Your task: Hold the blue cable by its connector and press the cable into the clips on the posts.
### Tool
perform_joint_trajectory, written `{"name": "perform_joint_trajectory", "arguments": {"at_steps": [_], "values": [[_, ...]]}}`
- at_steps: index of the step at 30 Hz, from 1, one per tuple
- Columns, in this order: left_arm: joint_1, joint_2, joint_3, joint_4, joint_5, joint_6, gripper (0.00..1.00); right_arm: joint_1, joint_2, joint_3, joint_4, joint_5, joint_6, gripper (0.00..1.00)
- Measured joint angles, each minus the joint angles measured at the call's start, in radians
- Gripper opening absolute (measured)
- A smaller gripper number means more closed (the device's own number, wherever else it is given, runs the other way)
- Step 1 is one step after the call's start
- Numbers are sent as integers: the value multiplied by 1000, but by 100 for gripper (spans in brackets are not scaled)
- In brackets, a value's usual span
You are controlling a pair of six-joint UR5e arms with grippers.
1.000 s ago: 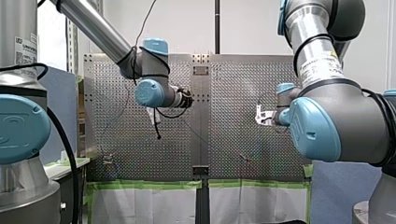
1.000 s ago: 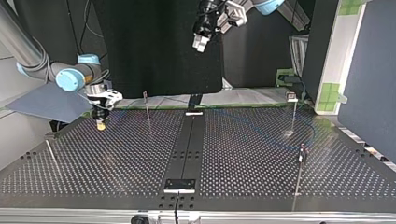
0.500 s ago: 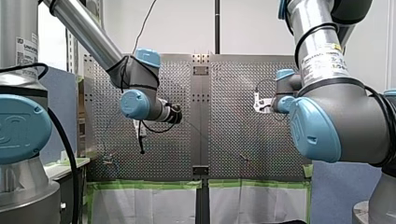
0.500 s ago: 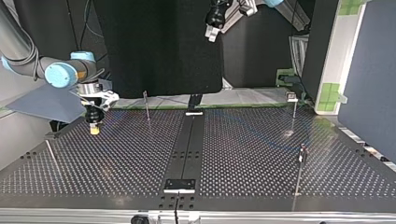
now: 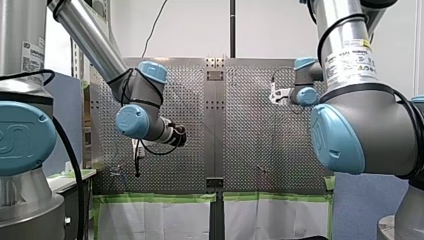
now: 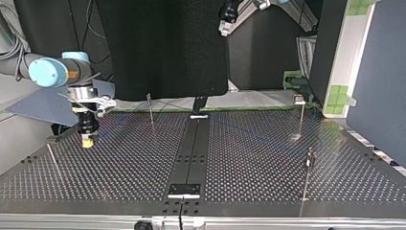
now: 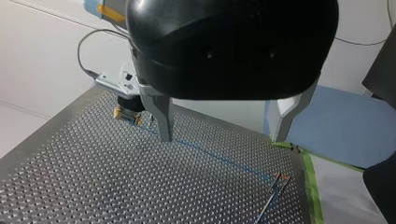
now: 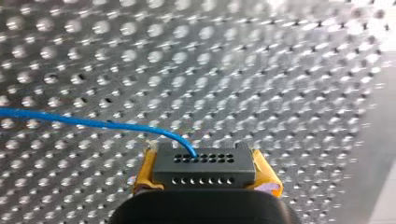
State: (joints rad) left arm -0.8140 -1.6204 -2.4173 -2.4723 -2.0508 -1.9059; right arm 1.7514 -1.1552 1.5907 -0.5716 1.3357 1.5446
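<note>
Frontally, my left arm point(image 5: 134, 120) and right arm point(image 5: 305, 92) flank the worktop point(image 5: 250, 150), with open room between them. Opposite, the right pincer point(image 6: 86, 142) stands low at the frame's left, near one post point(image 6: 150, 108), probably to end the run there; the left pincer point(image 6: 224, 28) hangs high at top. Left wrist: fingers point(image 7: 161, 116) spread, empty; the blue cable point(image 7: 215, 156) runs over the holes below. Right wrist: yellow pads point(image 8: 264, 171) clamp the connector point(image 8: 204, 166), the cable trailing away beside it, free for pressing.
</note>
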Motion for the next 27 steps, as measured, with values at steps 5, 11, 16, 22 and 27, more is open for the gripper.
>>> {"name": "perform_joint_trajectory", "arguments": {"at_steps": [5,11,16,22,27], "values": [[0,-1,0,2,-1,-1,100,1,-8,1,1,-2,-1,0],[1,-1,0,2,-1,-1,100,1,-9,1,1,-2,-1,0],[1,-1,0,2,-1,-1,100,1,-9,1,1,-2,-1,0],[1,-1,0,2,-1,-1,100,1,-9,1,1,-3,-1,0],[1,-1,0,2,-1,-1,100,1,-9,1,1,-3,-1,0]]}}
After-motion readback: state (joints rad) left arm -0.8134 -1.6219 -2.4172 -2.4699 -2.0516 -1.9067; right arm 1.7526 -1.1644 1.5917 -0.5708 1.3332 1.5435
